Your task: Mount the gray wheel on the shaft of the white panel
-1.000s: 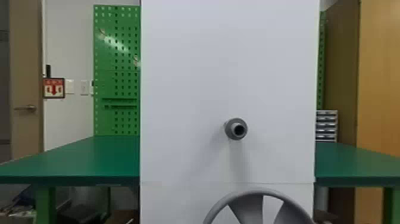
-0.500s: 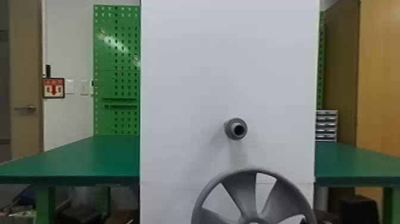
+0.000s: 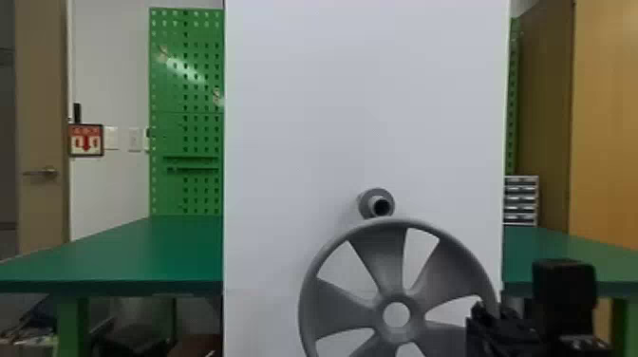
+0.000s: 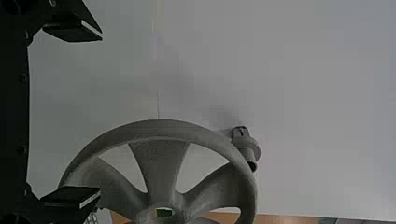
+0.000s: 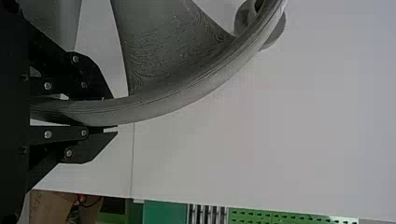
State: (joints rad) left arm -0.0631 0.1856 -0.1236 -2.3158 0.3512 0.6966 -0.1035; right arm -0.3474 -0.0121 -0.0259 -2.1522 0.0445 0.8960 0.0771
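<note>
Possibly the gray wheel, rim pinched in the right gripper below the shaft, could tilt and jam — a one-sided hold — with the left gripper spread wide.

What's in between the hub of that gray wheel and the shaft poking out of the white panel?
In the head view, one broad spoke and then the upper rim lie between the hub and the shaft.
</note>
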